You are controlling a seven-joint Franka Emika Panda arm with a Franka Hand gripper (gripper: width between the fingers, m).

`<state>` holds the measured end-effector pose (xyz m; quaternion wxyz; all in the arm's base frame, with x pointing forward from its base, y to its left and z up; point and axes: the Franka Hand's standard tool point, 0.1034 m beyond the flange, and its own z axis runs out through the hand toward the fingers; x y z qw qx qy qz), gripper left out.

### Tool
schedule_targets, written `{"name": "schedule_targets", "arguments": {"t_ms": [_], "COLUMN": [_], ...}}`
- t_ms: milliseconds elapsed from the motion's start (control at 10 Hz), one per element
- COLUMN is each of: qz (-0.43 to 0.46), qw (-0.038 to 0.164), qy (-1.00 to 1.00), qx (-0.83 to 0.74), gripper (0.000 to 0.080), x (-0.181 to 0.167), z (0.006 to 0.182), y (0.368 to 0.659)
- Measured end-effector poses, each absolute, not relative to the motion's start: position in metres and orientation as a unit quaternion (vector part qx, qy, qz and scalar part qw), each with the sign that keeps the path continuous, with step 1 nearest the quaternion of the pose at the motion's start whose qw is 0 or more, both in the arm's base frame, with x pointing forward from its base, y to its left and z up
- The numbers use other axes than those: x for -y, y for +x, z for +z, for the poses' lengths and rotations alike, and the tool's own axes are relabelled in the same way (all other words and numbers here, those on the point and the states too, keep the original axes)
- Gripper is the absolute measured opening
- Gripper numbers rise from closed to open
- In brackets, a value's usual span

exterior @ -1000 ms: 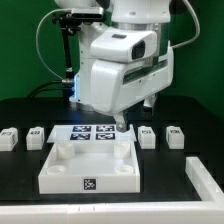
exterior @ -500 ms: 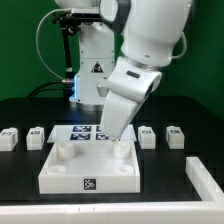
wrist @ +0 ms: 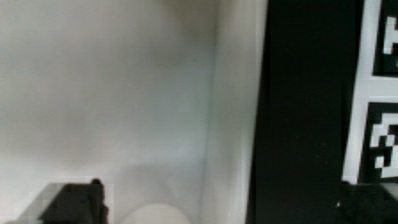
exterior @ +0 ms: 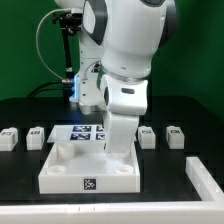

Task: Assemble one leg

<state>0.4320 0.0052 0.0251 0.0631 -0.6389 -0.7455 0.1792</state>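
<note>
While my end effector [exterior: 121, 151] hangs low over the plate [exterior: 66, 172], its fingers [wrist: 71, 203] stand apart with nothing between them; four legs [exterior: 175, 135] lie either side on the surface [exterior: 20, 172].

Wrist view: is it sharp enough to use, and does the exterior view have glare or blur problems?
Wrist view: soft and out of focus; the white plate is washed out and featureless, the marker tags are fairly crisp but cropped by the frame, the end effector fingertips are dark blurs. Exterior view: evenly lit, reasonably sharp; a blue glow shows behind the arm.
</note>
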Motion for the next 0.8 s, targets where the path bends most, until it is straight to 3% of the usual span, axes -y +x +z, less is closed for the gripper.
{"name": "schedule_targets", "arguments": {"t_ms": [100,600,800], "qz": [0.182,0.176,0.176], "qw": [0.072,0.079,0.079], "qy": [-0.636,-0.656,-0.656], "qx": [0.747,0.73,0.73], "gripper": [0.065,0.0648,0.0406], "x": [-0.001,0.016,0.016], "z": [0.018,0.018,0.018], "y": [0.429,0.431,0.431]}}
